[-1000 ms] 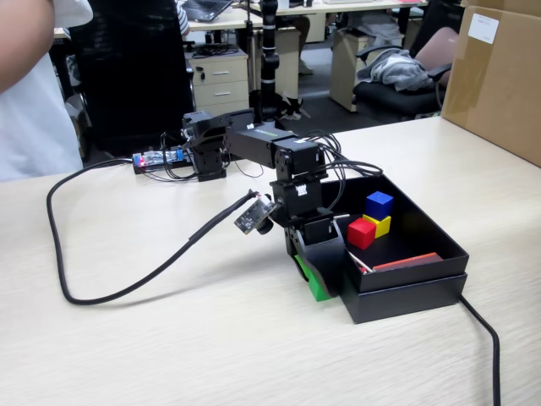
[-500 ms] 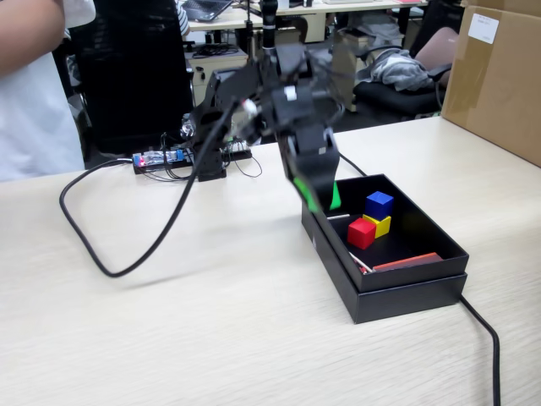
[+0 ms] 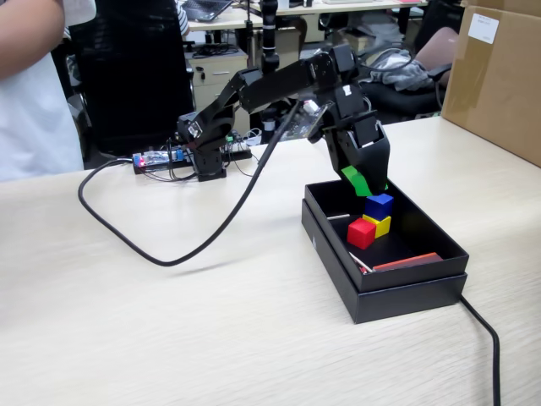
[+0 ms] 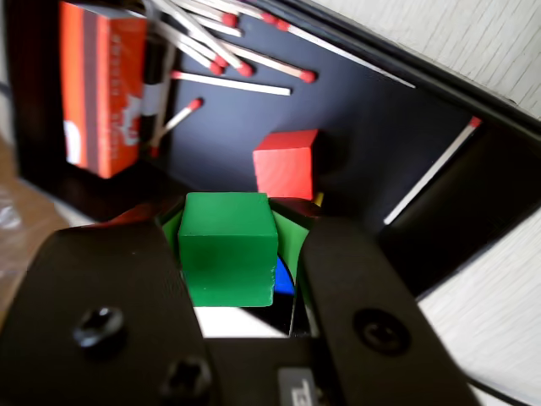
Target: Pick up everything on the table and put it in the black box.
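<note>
My gripper [image 3: 365, 184] hangs over the black box [image 3: 406, 292] and is shut on the green cube [image 4: 226, 248], which sits between the jaws [image 3: 357, 180]. Directly below it in the box the blue cube [image 3: 379, 205] rests on the yellow cube [image 3: 381, 225], with the red cube [image 3: 361, 233] beside them. In the wrist view the red cube [image 4: 286, 162] lies on the box floor past the green cube, and a sliver of the blue cube [image 4: 285, 277] shows beneath it. The yellow cube is almost hidden there.
An orange matchbox [image 4: 101, 93] and several loose matches [image 4: 228, 82] lie in the box; the matchbox also shows in the fixed view [image 3: 406, 261]. A black cable [image 3: 194, 245] loops over the table. A brown carton [image 3: 494, 76] stands at the right. A person [image 3: 30, 85] stands at the far left.
</note>
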